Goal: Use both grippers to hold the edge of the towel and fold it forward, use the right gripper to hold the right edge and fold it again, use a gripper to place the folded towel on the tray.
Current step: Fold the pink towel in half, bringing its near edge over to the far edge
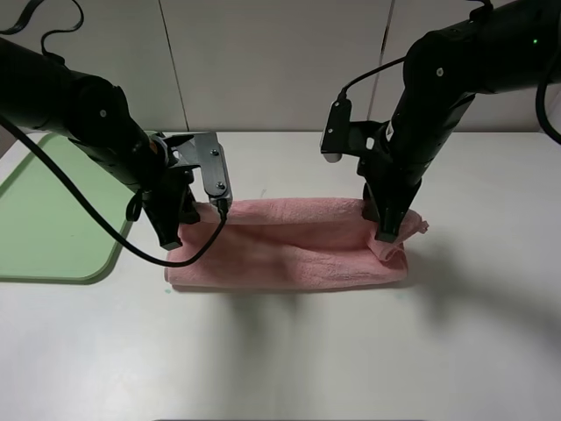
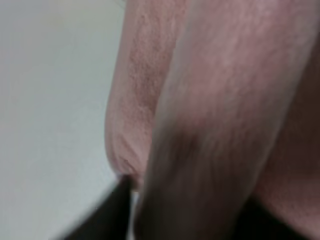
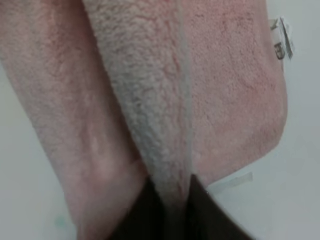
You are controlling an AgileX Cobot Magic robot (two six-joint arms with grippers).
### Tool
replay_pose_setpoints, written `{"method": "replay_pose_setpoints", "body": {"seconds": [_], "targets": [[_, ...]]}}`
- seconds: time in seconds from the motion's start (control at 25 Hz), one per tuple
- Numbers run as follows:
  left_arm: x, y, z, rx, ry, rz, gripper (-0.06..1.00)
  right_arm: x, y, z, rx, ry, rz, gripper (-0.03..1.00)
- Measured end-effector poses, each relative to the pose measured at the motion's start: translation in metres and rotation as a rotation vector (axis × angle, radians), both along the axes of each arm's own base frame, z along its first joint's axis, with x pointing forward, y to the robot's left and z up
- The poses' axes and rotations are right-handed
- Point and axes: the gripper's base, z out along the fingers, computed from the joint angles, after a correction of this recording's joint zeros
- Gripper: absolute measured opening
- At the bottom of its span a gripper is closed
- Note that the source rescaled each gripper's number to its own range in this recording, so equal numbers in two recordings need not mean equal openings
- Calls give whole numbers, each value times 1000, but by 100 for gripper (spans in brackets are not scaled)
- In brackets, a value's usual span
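Observation:
A pink towel [image 1: 289,246] lies on the white table, partly folded into a long band. My left gripper [image 1: 169,239] is shut on the towel's left end, low over the table. My right gripper [image 1: 387,233] is shut on the towel's right end, which stands up in a ridge. In the right wrist view a fold of towel [image 3: 150,75] is pinched between my two dark fingers [image 3: 205,205]. The left wrist view is blurred; the towel [image 2: 225,75] fills its middle and right, and a dark finger [image 2: 112,212] shows at its edge.
A light green tray [image 1: 44,219] lies on the table at the far left, close behind the left arm. A white care label [image 3: 280,42] sticks out at a towel corner. The white table [image 1: 289,351] extends in front of the towel.

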Motion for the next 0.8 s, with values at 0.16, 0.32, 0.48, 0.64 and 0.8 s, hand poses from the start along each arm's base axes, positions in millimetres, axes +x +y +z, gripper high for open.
{"method": "replay_pose_setpoints", "body": {"seconds": [0.16,0.32,0.48,0.64,0.8], "targets": [[3,1,1,-30,-23,46,88,5,-2,1,21,-48,-140,91],[4,0,1,-41,-34,56,98,9,-6,2,-6,-90,-185,99],[5,0,1,-44,-40,56,99,9,-5,3,-3,-97,-189,100],[6,-1,1,-51,-50,58,100,10,-5,3,1,-101,-188,100],[6,-1,1,-51,-51,58,100,10,-5,3,2,-102,-188,100]]}}
